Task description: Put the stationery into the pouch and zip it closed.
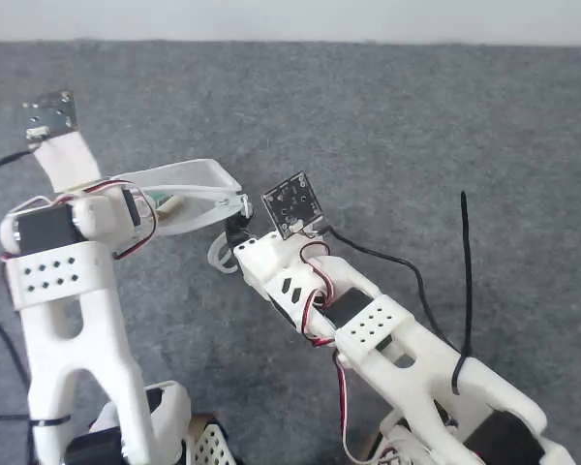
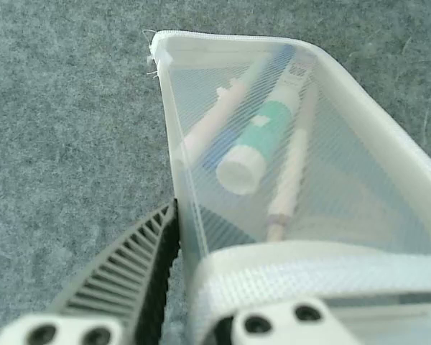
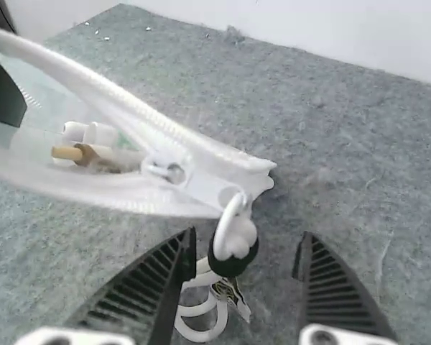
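Two arms work over the grey felt table (image 1: 416, 116). The mesh pouch (image 1: 189, 179) is held off the felt, one end pinched in the left gripper (image 2: 194, 244). Right gripper (image 3: 244, 266) sits at the other end, fingers spread, gripping nothing. Stationery (image 2: 262, 140) is all inside, so loading looks done. Zip slider (image 3: 174, 172) is near the right gripper's end; the mouth is still wide open. Pull ring (image 3: 233, 233) hangs between the spread fingers. Left to do: nearly all of the zipping.

L gripper (image 2: 189, 241) clamped on mesh pouch (image 2: 359, 151) edge (dark ribbed finger (image 2: 140, 259) on outside). Inside: teal-label tube (image 2: 262, 140) w/ pens (image 2: 291, 172) either side. Grey felt mat (image 2: 65, 129) underneath.
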{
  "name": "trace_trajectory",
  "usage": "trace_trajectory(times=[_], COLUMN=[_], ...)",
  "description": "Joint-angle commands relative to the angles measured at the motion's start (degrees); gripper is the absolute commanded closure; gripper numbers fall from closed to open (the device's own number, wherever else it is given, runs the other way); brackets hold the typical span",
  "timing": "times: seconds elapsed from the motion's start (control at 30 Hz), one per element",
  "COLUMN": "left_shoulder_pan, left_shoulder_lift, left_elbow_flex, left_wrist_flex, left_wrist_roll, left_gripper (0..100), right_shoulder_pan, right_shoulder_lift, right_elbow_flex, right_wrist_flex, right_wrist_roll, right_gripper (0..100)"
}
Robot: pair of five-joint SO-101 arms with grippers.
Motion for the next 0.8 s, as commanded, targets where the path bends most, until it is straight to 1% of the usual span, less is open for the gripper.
trace_trajectory(times=[0.0,0.13,0.3,0.43,0.5,0.63,0.7,0.77], left_shoulder_pan=[-0.35,-0.35,-0.44,-0.44,-0.44,-0.79,-1.67,-1.93], left_shoulder_lift=[-0.62,-0.62,-0.62,-0.62,-0.62,-0.62,-0.62,-0.62], left_elbow_flex=[-0.57,-0.57,-0.57,-0.48,-0.48,-0.04,-0.04,-0.04], left_wrist_flex=[0.09,0.18,0.26,0.35,0.35,0.0,0.0,0.0], left_wrist_roll=[-0.88,-1.23,-2.11,-2.2,-2.2,-2.2,-2.2,-2.2], left_gripper=[99,99,99,99,99,99,99,99], right_shoulder_pan=[0.57,1.1,3.21,2.77,2.77,0.4,-0.92,-1.98], right_shoulder_lift=[-0.48,-0.48,-0.48,-0.57,-1.01,-5.41,-8.66,-11.82], right_elbow_flex=[-3.6,-3.34,-3.34,-2.73,-1.58,1.58,2.81,2.9], right_wrist_flex=[-1.8,-4.88,-5.23,-4.7,-4.79,-4.53,-2.15,2.86], right_wrist_roll=[-0.44,-0.35,0.26,6.68,9.05,12.84,14.42,15.47], right_gripper=[88.3,96.5,97.9,99.3,99.2,99.2,99.2,99.2])
